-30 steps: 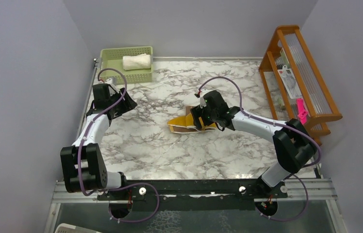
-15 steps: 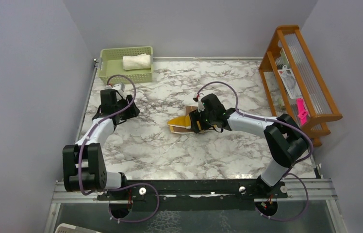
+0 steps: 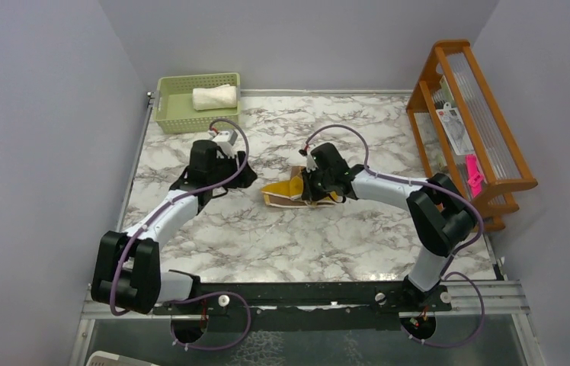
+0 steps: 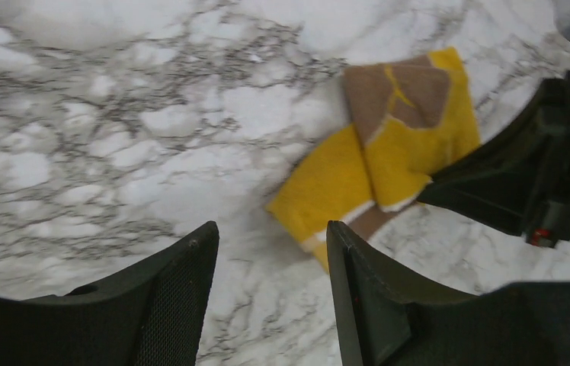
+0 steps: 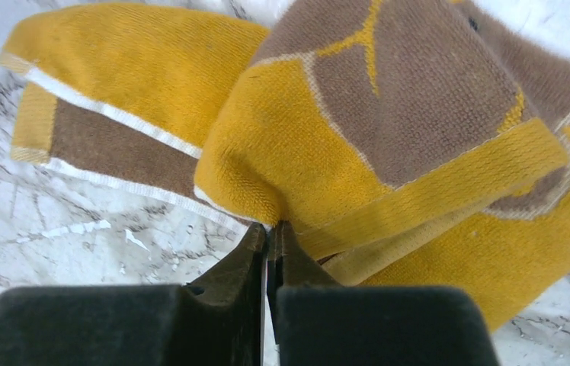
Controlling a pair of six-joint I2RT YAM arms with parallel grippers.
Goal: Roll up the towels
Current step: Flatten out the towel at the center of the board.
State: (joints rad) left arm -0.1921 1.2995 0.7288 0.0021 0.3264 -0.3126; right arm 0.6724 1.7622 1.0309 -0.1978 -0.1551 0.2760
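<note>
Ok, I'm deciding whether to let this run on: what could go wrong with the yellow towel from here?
The right gripper is shut right at the folded edge of the yellow towel; it may hold little or no cloth and slip off. The towel lies unevenly folded, so a roll may come out lopsided.

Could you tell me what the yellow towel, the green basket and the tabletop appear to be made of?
Yellow towel: looped terry cloth, matte, weave visible. Green basket: likely plastic, perforated moulded walls. Tabletop: marble-look, grey-veined, slightly glossy; possibly laminate.
</note>
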